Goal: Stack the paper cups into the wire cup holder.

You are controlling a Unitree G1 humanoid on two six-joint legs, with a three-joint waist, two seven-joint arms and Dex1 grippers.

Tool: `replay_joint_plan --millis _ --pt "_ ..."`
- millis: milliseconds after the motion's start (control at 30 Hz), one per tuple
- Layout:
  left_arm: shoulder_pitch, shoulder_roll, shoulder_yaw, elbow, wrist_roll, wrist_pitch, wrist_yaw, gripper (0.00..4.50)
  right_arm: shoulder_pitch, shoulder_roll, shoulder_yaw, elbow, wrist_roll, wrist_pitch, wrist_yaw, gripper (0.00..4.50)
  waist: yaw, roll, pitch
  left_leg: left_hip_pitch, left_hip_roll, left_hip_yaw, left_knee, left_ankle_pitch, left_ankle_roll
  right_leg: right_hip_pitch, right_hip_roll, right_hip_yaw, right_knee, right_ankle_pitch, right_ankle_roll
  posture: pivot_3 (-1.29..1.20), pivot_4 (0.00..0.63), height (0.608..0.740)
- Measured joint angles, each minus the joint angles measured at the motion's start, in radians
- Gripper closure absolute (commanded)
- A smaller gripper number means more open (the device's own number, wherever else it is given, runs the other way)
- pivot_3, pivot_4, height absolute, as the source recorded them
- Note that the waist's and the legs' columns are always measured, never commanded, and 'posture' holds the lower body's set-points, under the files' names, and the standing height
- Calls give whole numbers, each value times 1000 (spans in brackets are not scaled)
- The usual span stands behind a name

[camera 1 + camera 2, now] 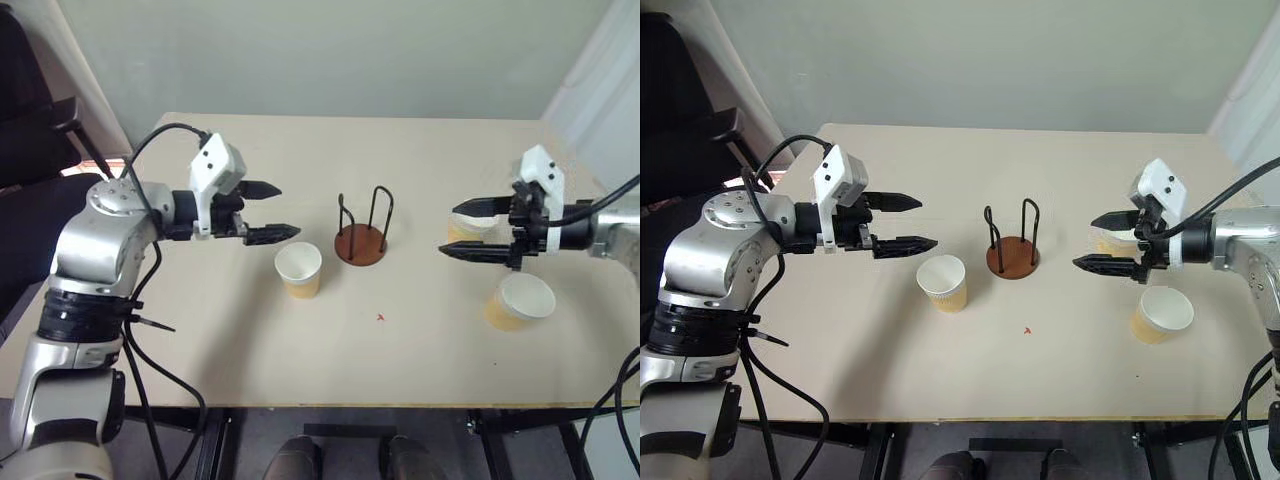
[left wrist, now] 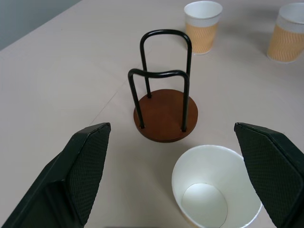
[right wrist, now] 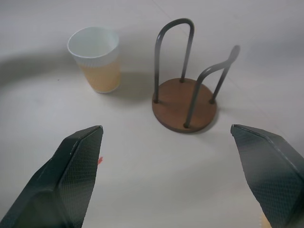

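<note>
The reddish-brown disc holder with black wire loops [image 1: 360, 242] sits empty; three tan paper cups [image 1: 299, 270] stand empty around it. Left gripper [image 1: 272, 211] and right gripper [image 1: 456, 230] both gape wide, holding nothing.

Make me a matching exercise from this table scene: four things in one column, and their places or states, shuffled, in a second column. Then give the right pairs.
Things
1. wire cup holder
2. paper cup nearest the left gripper
3. left gripper
4. paper cup partly behind the right gripper

Places or states
A. open, holding nothing, above the table
B. upright on the table, just to the robot's left of the holder
C. at the table's middle, no cup in it
D. on the robot's right side, farther from the robot than the cup near the front edge

Pairs: 1-C, 2-B, 3-A, 4-D
</note>
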Motion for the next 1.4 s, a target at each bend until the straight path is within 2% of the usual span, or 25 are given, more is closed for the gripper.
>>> replay_joint_plan --millis 100,233,567,833,1133,1400 --pt "0 -3 0 15 4 -5 -5 0 -23 0 -6 -3 5 10 -10 22 0 0 0 0 0 0 0 0 0 0 0 0 0 0 0 0 150 740" --pt "0 -62 -10 37 16 -9 21 0 21 -4 -30 -53 18 29 -35 22 5 0 0 0 0 -1 1 0 0 1 0 0 0 0 0 0 150 740" --pt "-9 -107 -114 -35 0 137 19 0 107 -43 -170 -131 66 89 -107 22 5 0 0 0 0 0 0 1 -1 0 0 0 1 0 0 0 150 740" --pt "-113 -200 -153 93 70 111 90 0 140 -65 -249 -202 131 158 -147 22 6 -1 0 0 0 0 1 3 0 2 0 0 1 2 1 0 150 740" --pt "-140 -336 -200 147 114 107 143 0 139 -76 -252 -227 165 175 -165 22 8 -1 0 0 0 1 1 3 0 2 0 0 0 2 2 0 150 740" --pt "-177 -398 -228 238 175 57 175 0 142 -82 -255 -233 186 178 -183 22 10 -1 0 0 0 1 2 4 0 2 0 0 0 3 4 0 150 740"
